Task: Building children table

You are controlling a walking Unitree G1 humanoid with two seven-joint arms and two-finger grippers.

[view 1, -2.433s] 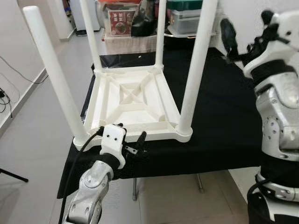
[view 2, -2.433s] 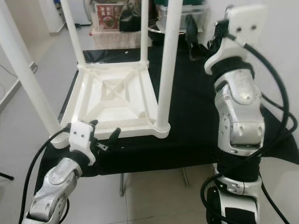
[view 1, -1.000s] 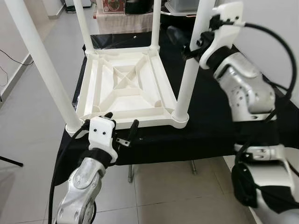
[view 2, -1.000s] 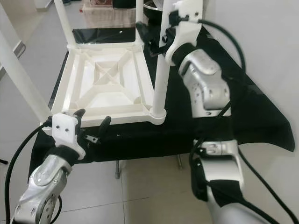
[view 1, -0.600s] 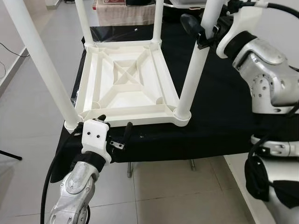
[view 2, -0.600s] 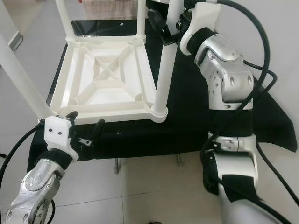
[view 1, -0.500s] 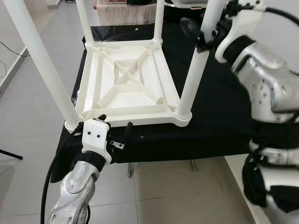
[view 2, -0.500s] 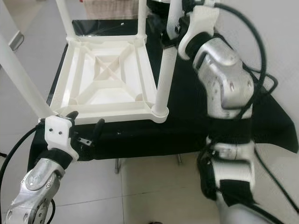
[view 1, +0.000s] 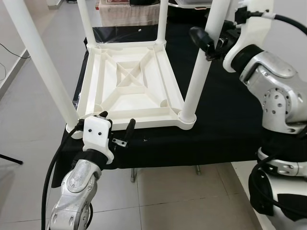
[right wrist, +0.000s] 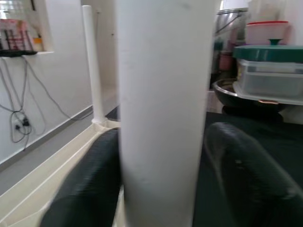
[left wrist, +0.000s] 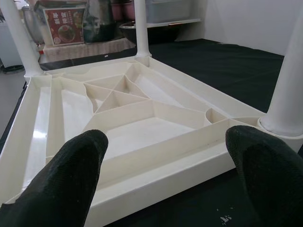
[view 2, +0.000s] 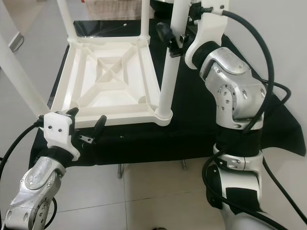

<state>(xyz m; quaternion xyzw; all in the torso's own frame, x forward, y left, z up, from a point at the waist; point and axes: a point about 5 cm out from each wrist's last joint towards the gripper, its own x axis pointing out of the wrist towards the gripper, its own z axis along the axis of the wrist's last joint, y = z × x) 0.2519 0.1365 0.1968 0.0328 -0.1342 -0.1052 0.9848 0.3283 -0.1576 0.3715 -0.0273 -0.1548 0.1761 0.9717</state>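
A white children's table (view 1: 129,91) lies upside down on a black cloth (view 1: 230,120), its 4 legs pointing up. The right gripper (view 1: 211,40) has its fingers on either side of the near right leg (view 1: 199,72) (whether they press it, I cannot tell). The left gripper (view 1: 117,129) hovers just off the table's near edge, fingers spread and holding nothing.

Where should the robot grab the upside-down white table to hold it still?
Probably the near rim of the table, from the front. That edge faces the open left pincer and looks thin enough to pinch. The right pincer already straddles the near right leg from the right.
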